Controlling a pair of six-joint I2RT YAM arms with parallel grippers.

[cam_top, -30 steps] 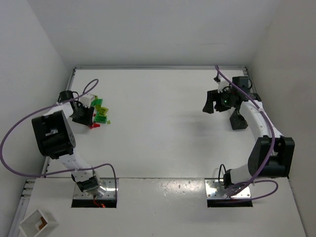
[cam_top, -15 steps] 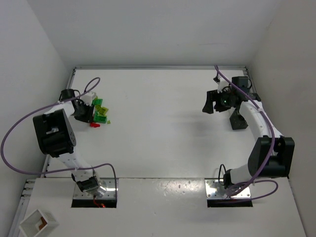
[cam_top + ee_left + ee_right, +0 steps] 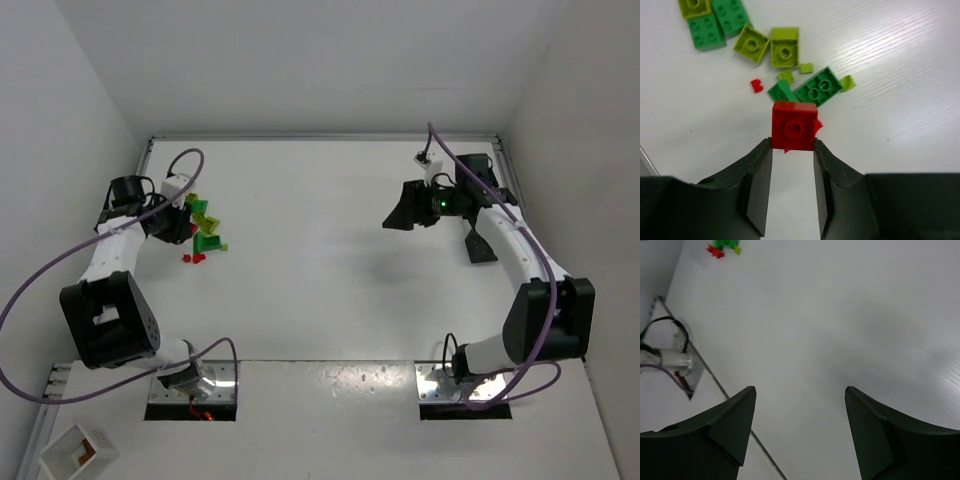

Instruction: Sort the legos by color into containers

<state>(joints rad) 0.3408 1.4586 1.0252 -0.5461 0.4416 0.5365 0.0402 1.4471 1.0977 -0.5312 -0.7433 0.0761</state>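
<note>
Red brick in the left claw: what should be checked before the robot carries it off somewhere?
1. The red brick is pinched between the left gripper fingertips: ok.
2. Grip depth: only the brick's near edge is caught: not ok, it may slip.
3. Brick lifted off the table: ok.
4. A small red piece beside it, stuck or loose: cannot tell.
5. A black bin for red in view: not ok, none shown clearly.
6. The right gripper is open, empty, away from the pile: ok.

red lego [image 3: 794, 126]: glossy plastic (studded top) | table [image 3: 900, 75]: smooth, faintly streaked | left claw [image 3: 792, 146]: matt black
</note>
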